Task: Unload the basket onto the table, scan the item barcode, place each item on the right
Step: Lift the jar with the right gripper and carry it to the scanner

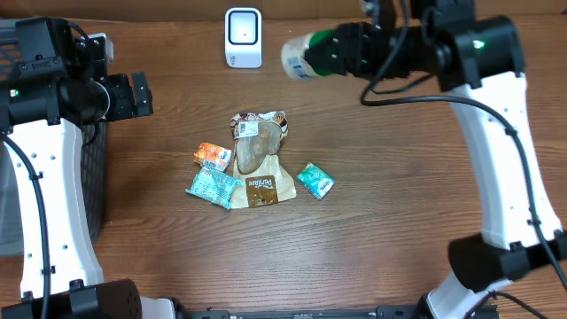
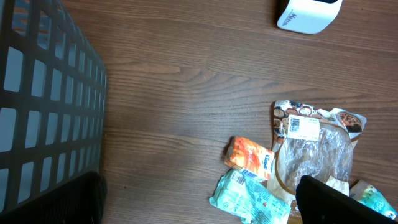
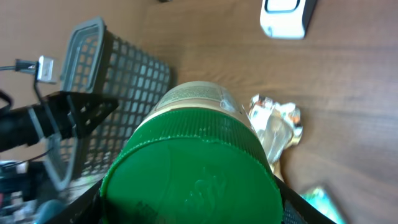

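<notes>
Just beside the scanner [image 1: 243, 37], the right hand [image 1: 335, 50] pinches the jar [image 1: 301, 56] at its ribbed green lid: probably rigid, light, smooth-walled, best gripped there.

Wood-grain desk [image 1: 399, 221]. White scanner [image 1: 243, 37] at the far edge, about mid-width. Black mesh basket [image 1: 96, 190] along the left edge. Centre cluster: brown-and-clear bag [image 1: 259, 164]; orange packet [image 1: 213, 156] just beside it on the left-edge side; teal packet [image 1: 213, 187] touching the bag, nearer the near edge; small teal packet [image 1: 314, 180] near it on the right-edge side.
</notes>
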`<state>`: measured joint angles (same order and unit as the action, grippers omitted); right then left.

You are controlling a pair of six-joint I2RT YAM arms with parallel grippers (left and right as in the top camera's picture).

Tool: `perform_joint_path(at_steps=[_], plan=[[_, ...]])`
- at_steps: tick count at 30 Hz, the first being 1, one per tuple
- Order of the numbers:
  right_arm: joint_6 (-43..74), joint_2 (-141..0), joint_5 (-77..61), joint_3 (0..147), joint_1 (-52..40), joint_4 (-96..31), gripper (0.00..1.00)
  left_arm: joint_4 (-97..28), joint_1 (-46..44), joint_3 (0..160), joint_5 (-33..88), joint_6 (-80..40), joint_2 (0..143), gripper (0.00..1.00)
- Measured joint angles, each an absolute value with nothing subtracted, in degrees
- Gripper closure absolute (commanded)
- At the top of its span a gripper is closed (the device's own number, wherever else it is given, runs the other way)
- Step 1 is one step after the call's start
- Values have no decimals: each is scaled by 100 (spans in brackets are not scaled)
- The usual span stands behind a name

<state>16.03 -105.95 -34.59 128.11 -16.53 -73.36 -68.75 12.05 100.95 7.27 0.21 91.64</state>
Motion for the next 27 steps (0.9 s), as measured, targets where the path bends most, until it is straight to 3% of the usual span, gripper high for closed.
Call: perform_joint_path(at_steps=[4,12,19,27], plan=[[1610,-11139,-2626,13360,-2027,-7212,77,-6875,1205,10095,727,21,9164,1],[893,-11926,-252,13397,-2735,-5798,80,-6875,1205,10095,727,21,9164,0],[-792,-12807,1302,13408,-3341,-3754,80,-6875,1205,10095,727,21,9164,1],[-2840,-13821,1693,13417,-3352,-1938,80,-6875,1205,10097,727,21,9164,0]])
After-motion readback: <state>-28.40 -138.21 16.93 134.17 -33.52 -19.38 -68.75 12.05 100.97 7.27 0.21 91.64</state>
